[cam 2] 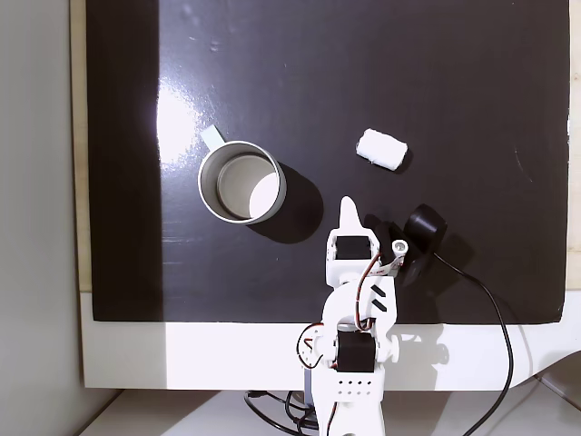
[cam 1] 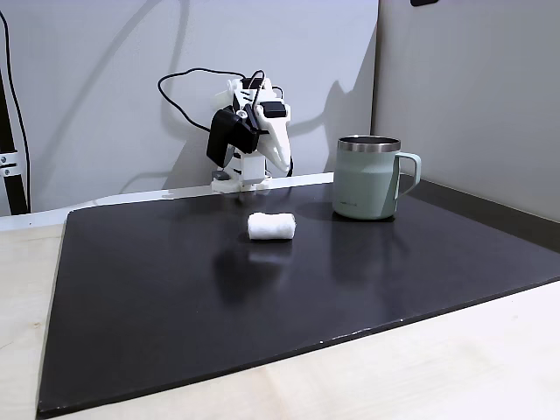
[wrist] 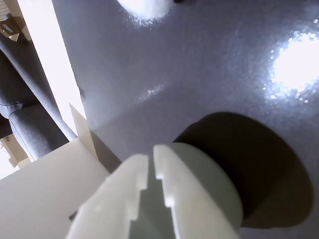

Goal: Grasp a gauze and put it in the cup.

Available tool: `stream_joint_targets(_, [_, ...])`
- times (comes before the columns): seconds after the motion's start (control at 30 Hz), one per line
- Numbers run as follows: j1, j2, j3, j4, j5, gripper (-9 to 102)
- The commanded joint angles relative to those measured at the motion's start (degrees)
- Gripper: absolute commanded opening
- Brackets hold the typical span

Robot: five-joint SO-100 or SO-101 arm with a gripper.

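White soft gauze roll (cam 2: 381,150) lying on the black mat (cam 2: 472,91), well apart from the pale sage-green mug with metal rim (cam 2: 207,202). White two-finger gripper (cam 2: 349,213) folded near the base, fingers (wrist: 130,186) clenched, empty. Step: approach not yet begun. Next: reaching out, opening over the roll.

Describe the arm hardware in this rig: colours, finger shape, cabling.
The arm is white printed plastic with black servo blocks set into the joints. The gripper has white stepped, notched fingers; from above it tapers to a white point. A black wrist camera sits beside it, with a black cable running off the mat. More black cable loops behind the base in a fixed view.
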Motion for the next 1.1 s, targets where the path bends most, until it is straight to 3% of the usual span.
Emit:
stream_joint_targets(0.0, [3.16, 0.62, -0.44, -1.32, 3.16, 0])
stream_joint_targets(0.77, [2.55, 0.62, -0.53, -1.41, 2.11, 0])
stream_joint_targets(1.07, [6.86, -3.08, -7.56, 4.13, 3.52, 0])
